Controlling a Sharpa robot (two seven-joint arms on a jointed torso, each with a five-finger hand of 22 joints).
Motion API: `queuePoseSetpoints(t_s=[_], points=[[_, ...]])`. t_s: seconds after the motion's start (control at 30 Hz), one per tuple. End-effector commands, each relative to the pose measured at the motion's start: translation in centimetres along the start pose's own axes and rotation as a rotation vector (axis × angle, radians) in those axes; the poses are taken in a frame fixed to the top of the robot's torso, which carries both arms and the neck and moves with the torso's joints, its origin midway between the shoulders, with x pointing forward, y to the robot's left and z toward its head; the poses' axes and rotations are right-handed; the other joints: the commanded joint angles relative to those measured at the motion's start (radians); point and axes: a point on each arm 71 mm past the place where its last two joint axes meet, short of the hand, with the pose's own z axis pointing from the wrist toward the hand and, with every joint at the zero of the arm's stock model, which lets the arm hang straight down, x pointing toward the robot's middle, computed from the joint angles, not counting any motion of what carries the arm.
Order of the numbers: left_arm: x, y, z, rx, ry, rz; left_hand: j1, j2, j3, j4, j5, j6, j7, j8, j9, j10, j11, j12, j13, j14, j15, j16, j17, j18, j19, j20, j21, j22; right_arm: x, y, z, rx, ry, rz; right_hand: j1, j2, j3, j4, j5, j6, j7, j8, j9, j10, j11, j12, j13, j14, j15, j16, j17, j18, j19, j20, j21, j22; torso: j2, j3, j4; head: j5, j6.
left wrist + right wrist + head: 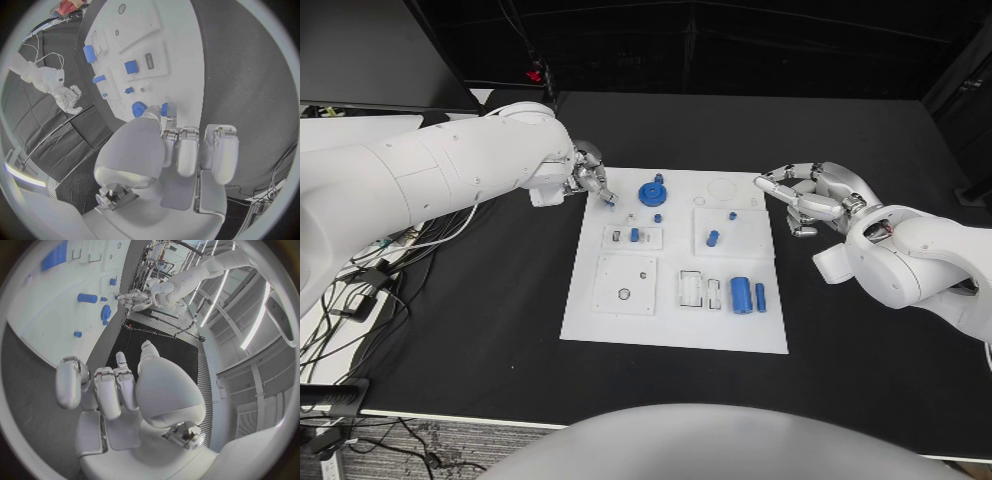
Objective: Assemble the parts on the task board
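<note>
— Where are your hands?

— My left hand (589,172) sits at the board's (675,335) far-left corner, about eleven o'clock from its middle. In the left wrist view it pinches a small blue part (165,109) at the fingertips, right beside the blue gear (652,192). My right hand (812,197) hovers off the board's right edge, around two o'clock, fingers apart and holding nothing.

— And the other parts?

— Spread over the board. The gear stands near the far edge at twelve o'clock. A short peg (713,238) lies just right of centre, a tiny one (731,214) beyond it, another (635,235) left of centre. The big cylinder (740,295) and a thin one (760,296) lie side by side at about four o'clock.

— How far along is it?

— Early, I judge — most pieces lie loose, not seated.

— What could go wrong?

— The pinch is my worry. The part is small and held only at the fingertips, so a tilt going into its socket could jam it or pop it out. It's also tight against the gear — if I swing wide, my fingers could knock the gear. And a dropped part may roll off the board onto the table (473,340).

— The right hand?

— Well apart from the pieces; little risk while it waits.
</note>
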Motion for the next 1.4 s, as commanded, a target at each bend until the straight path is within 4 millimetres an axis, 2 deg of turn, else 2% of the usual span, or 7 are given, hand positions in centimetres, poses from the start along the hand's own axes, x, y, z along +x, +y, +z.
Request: queuePoseSetpoints(t_s=[0.03, 0.27, 0.5, 0.77, 0.9, 1.4], points=[[-0.2, -0.1, -0.1, 0.018, -0.014, -0.002, 0.099, 0.089, 0.009, 0.001, 0.007, 0.012, -0.007, -0.005, 0.000, 0.117, -0.019, -0.001, 0.090, 0.109, -0.010, 0.001, 0.263, -0.006, 0.104, -0.007, 0.003, 0.263, 0.0, 0.1, 0.0, -0.005, 0.001, -0.003, 0.011, 0.001, -0.006, 0.000, 0.004, -0.010, 0.039, 0.007, -0.001, 0.104, 0.006, 0.002, 0.263, 0.108, 0.006, 0.002, 0.263, 0.016, -0.005, -0.001, -0.003, 0.101, 0.001, 0.0004, 0.0005, 0.000, 0.000], [-0.1, 0.5, -0.7, 0.026, -0.023, -0.010, 0.092, 0.083, 0.019, 0.004, 0.018, 0.019, -0.006, -0.009, -0.001, 0.117, -0.018, -0.001, 0.090, 0.109, -0.010, 0.001, 0.263, -0.006, 0.104, -0.007, 0.003, 0.263, 0.0, 0.1, 0.0, -0.004, -0.001, -0.003, 0.011, 0.001, -0.006, 0.000, 0.004, -0.010, 0.039, 0.007, -0.001, 0.104, 0.006, 0.002, 0.263, 0.108, 0.006, 0.002, 0.263, 0.016, -0.005, -0.001, -0.003, 0.101, 0.000, 0.0013, -0.0001, 0.004, 0.001], [0.2, 0.8, -2.3, 0.049, -0.006, -0.024, 0.078, 0.079, 0.024, 0.005, 0.025, 0.027, -0.007, -0.012, -0.001, 0.117, -0.018, -0.001, 0.090, 0.109, -0.009, 0.001, 0.263, -0.006, 0.104, -0.006, 0.003, 0.263, -0.1, 0.1, -0.1, -0.003, -0.004, -0.004, 0.011, 0.001, -0.006, 0.000, 0.004, -0.010, 0.039, 0.007, -0.001, 0.104, 0.006, 0.002, 0.263, 0.108, 0.006, 0.002, 0.263, 0.016, -0.005, -0.001, -0.003, 0.101, 0.000, 0.0017, 0.0010, 0.002, -0.001], [1.5, 0.3, -4.4, 0.090, 0.028, -0.044, 0.069, 0.075, 0.029, 0.004, 0.034, 0.032, -0.007, -0.015, -0.002, 0.117, -0.019, -0.001, 0.090, 0.109, -0.010, 0.001, 0.263, -0.006, 0.104, -0.007, 0.003, 0.263, -0.2, 0.1, -0.1, -0.006, -0.008, -0.005, 0.011, 0.002, -0.007, 0.000, 0.004, -0.010, 0.039, 0.009, -0.001, 0.104, 0.006, 0.002, 0.263, 0.108, 0.006, 0.002, 0.263, 0.016, -0.004, -0.001, -0.003, 0.101, -0.002, 0.0015, 0.0032, 0.005, -0.006], [2.3, 0.0, -5.0, 0.096, 0.046, -0.037, 0.063, 0.070, 0.034, 0.004, 0.045, 0.037, -0.009, -0.018, -0.002, 0.117, -0.020, -0.001, 0.090, 0.109, -0.010, 0.001, 0.263, -0.006, 0.104, -0.007, 0.003, 0.263, -0.2, 0.1, -0.1, -0.007, -0.009, -0.005, 0.011, 0.002, -0.007, 0.000, 0.004, -0.010, 0.039, 0.009, -0.001, 0.104, 0.006, 0.002, 0.263, 0.108, 0.006, 0.002, 0.263, 0.016, -0.004, -0.001, -0.003, 0.101, -0.002, 0.0007, 0.0022, 0.008, -0.008], [3.7, -0.5, -5.7, 0.059, 0.094, -0.009, 0.060, 0.068, 0.037, 0.004, 0.052, 0.040, -0.009, -0.021, -0.003, 0.117, -0.020, -0.001, 0.090, 0.109, -0.011, 0.001, 0.263, -0.006, 0.104, -0.007, 0.003, 0.263, -0.1, 0.1, -0.1, -0.010, -0.009, -0.004, 0.011, 0.002, -0.007, 0.001, 0.005, -0.011, 0.039, 0.009, -0.001, 0.104, 0.006, 0.002, 0.263, 0.108, 0.006, 0.002, 0.263, 0.016, -0.005, -0.001, -0.004, 0.100, -0.002, 0.0009, 0.0006, 0.016, -0.014]])
